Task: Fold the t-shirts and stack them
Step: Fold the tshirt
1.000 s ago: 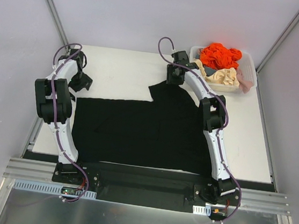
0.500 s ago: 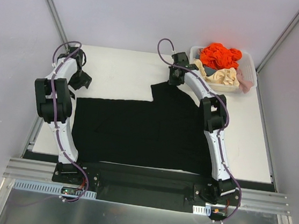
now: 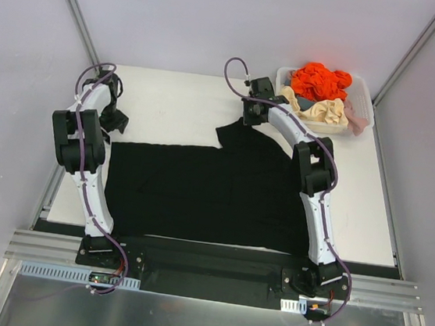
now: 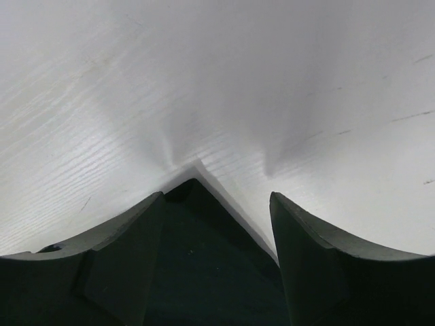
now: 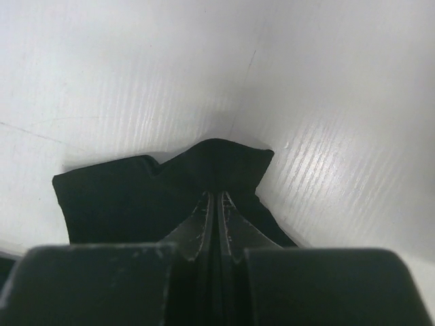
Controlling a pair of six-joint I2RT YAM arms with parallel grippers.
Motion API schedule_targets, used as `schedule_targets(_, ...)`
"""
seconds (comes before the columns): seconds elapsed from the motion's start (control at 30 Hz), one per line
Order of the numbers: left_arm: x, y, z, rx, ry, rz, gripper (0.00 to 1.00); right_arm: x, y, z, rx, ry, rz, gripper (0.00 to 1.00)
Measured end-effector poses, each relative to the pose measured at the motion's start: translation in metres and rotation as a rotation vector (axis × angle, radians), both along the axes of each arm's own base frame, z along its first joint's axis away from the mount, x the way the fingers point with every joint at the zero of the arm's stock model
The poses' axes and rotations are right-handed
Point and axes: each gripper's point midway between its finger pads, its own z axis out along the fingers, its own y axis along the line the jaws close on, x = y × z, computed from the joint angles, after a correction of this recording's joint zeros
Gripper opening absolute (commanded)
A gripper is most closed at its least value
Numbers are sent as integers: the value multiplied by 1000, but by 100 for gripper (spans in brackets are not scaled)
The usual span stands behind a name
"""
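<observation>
A large black t-shirt (image 3: pixel 198 192) lies spread flat on the white table (image 3: pixel 177 99). My left gripper (image 3: pixel 117 122) is low over its far left corner. In the left wrist view the jaws (image 4: pixel 216 197) stand apart, and the pointed black corner (image 4: pixel 204 258) lies between them on the tabletop. My right gripper (image 3: pixel 248 118) is at the raised flap at the shirt's far edge. Its fingers (image 5: pixel 216 195) are pressed together on a pinch of black cloth (image 5: pixel 109 197). Orange (image 3: pixel 320 80), cream (image 3: pixel 326 110) and pink (image 3: pixel 355 112) t-shirts sit crumpled in the basket.
The white plastic basket (image 3: pixel 366 87) stands at the table's far right corner, just beyond my right arm. Bare white tabletop lies behind the black shirt and to its right. Grey walls enclose the table on three sides.
My left gripper has slid a little left and back to the shirt's corner, its jaws narrowing. The right gripper has closed on the flap and shifted it slightly left.
</observation>
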Motion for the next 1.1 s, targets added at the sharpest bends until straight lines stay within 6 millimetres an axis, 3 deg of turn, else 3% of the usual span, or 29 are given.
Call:
schedule_targets(0.23, -4, 1, -17, -16, 45, 16, 35, -1, -1, 1, -11, -5, 19, 1)
schedule_targets(0.4, -1, -3, -19, -39, 41, 22, 0, 0, -3, 4, -26, -18, 23, 1)
schedule_targets(0.63, -1, -2, -19, -33, 42, 23, 0, 8, -16, 7, -68, -44, -9, 1)
schedule_targets(0.73, 2, -1, -18, -31, 43, 23, 0, 22, -23, 23, -58, -88, -34, 1)
schedule_targets(0.97, 41, 6, -9, -17, -34, 20, 0, 76, -36, 77, 30, -275, -72, 1)
schedule_targets(1.1, 57, 9, 3, -7, -83, 15, 0, 86, -41, 85, 52, -314, -59, 0)
